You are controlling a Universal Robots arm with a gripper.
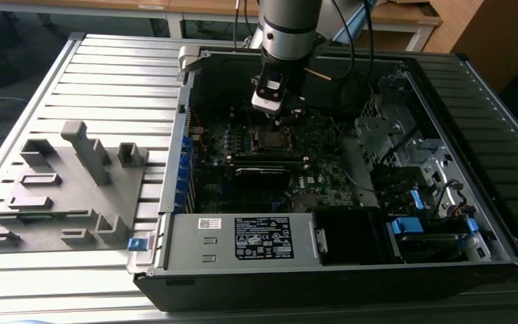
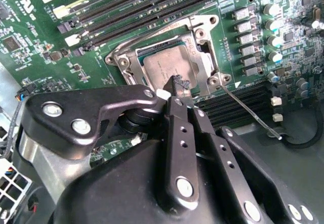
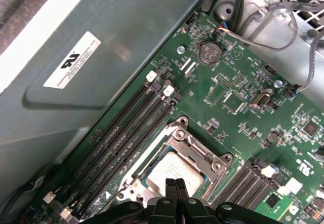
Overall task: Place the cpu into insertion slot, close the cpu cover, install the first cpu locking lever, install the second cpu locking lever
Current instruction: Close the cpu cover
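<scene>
Though pinched shut and empty, the gripper [image 2: 178, 83] sits right over the chip [image 2: 163, 68], already seated in its socket [image 2: 120, 61].

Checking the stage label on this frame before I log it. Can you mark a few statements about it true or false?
1. The cpu sits in the insertion slot. True.
2. The cpu cover stands raised off the chip. False: it lies flat around the cpu.
3. The claw hangs over the grey fixture outside the case. False: it is inside the case, over the cpu.
4. A thin lever rod angles away from a socket corner. True, in the second wrist view.
5. The claw grips the cpu. False: its tips are shut on nothing, over the chip.
</scene>
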